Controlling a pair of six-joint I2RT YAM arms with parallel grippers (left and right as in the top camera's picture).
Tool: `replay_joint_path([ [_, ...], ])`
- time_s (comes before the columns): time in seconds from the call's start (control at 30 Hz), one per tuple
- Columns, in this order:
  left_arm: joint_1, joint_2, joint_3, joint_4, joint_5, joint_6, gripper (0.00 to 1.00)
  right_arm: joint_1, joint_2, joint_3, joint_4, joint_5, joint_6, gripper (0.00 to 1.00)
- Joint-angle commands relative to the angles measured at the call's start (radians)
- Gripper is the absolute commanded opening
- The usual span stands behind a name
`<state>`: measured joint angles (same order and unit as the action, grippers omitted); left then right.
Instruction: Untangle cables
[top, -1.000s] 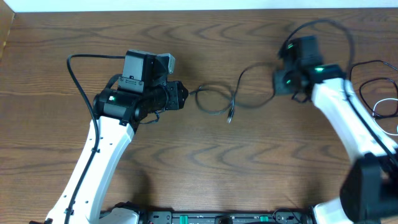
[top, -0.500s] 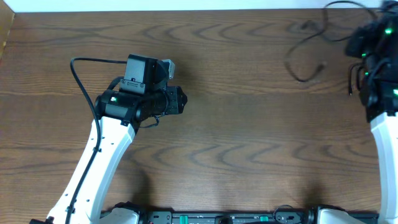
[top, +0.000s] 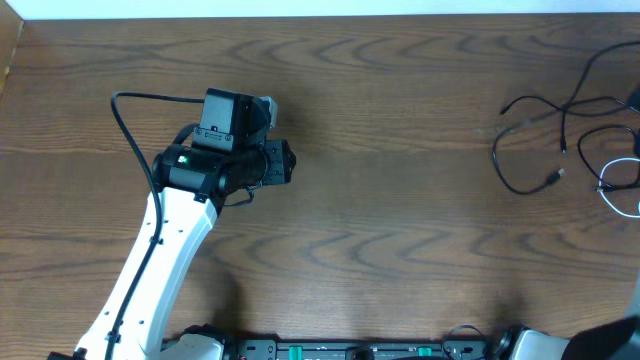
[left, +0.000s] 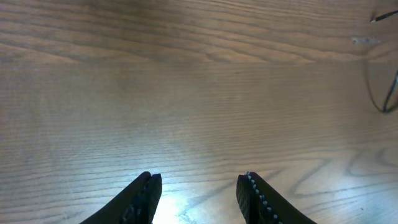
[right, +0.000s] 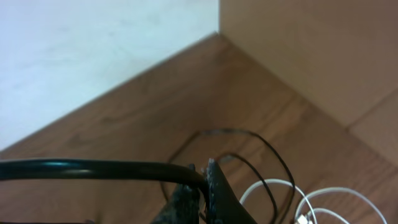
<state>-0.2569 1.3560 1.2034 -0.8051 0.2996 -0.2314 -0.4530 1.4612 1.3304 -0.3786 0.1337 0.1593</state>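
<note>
Table: brown wood-grain table (top: 400, 250) seen from above, with a gripper working at the left and cables lying at the far right.
Left gripper: black two-finger left gripper (top: 288, 163) hovers low over the wood, fingers partly open and holding nothing. Its wrist camera shows only grain between the tips.
Ahead of the left gripper: bare wood now, where a second ago a thin black flexible cable (top: 497, 158) lay looped just off its fingertips.
Black cable: well apart from the left gripper, far out ahead of it, lying in loose loops with a small plug end resting on the wood.
White cable: thin white flexible cable (top: 606, 186) curls just beyond the black loops, on their far side from the left gripper. Whether the two cross cannot be told.
Right gripper: black right gripper (right: 202, 190) is out of the overhead shot and shows only in its own camera. Its fingers look pressed together, and a black cord strand (right: 93, 169) runs straight into them, apparently pinched. More black loops and the white cable lie below and beyond its tips, near the table corner.
Change: within one second the right gripper swept the black cable from mid-table to the right edge.
Meaning: on this evidence the cable is clear of the left gripper's side but back beside the others. Separation looks unfinished, and the next pull probably falls to the right gripper.
</note>
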Motion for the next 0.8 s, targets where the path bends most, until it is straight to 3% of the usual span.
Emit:
replay_joint_path([
  [0.0, 0.002, 0.001, -0.011, -0.007, -0.032, 0.010, 0.45, -0.080, 0.029, 0.072, -0.031, -0.101, 0.031, 0.01],
  [0.23, 0.002, 0.009, -0.011, -0.010, -0.031, 0.010, 0.45, -0.210, 0.116, 0.287, -0.212, -0.100, 0.062, 0.01],
  [0.4, 0.002, 0.010, -0.011, -0.010, -0.032, 0.010, 0.45, -0.257, 0.161, 0.303, -0.292, -0.104, 0.091, 0.01],
  [0.43, 0.002, 0.010, -0.011, -0.010, -0.031, 0.010, 0.45, -0.259, 0.175, 0.303, -0.315, -0.113, 0.091, 0.14],
  [0.47, 0.002, 0.010, -0.011, -0.012, -0.031, 0.010, 0.45, -0.259, 0.183, 0.303, -0.330, -0.126, 0.091, 0.34],
  [0.5, 0.002, 0.010, -0.011, -0.014, -0.031, 0.010, 0.45, -0.259, 0.196, 0.303, -0.346, -0.152, 0.091, 0.64],
  [0.53, 0.002, 0.010, -0.011, -0.015, -0.031, 0.010, 0.45, -0.259, 0.206, 0.303, -0.357, -0.182, 0.091, 0.82],
  [0.57, 0.002, 0.010, -0.011, -0.017, -0.032, 0.010, 0.45, -0.259, 0.217, 0.303, -0.369, -0.224, 0.090, 0.89],
  [0.63, 0.002, 0.010, -0.011, -0.018, -0.032, 0.010, 0.45, -0.257, 0.239, 0.303, -0.385, -0.323, 0.087, 0.94],
  [0.77, 0.003, 0.010, -0.011, -0.018, -0.032, 0.010, 0.45, -0.238, 0.279, 0.302, -0.422, -0.522, 0.087, 0.90],
])
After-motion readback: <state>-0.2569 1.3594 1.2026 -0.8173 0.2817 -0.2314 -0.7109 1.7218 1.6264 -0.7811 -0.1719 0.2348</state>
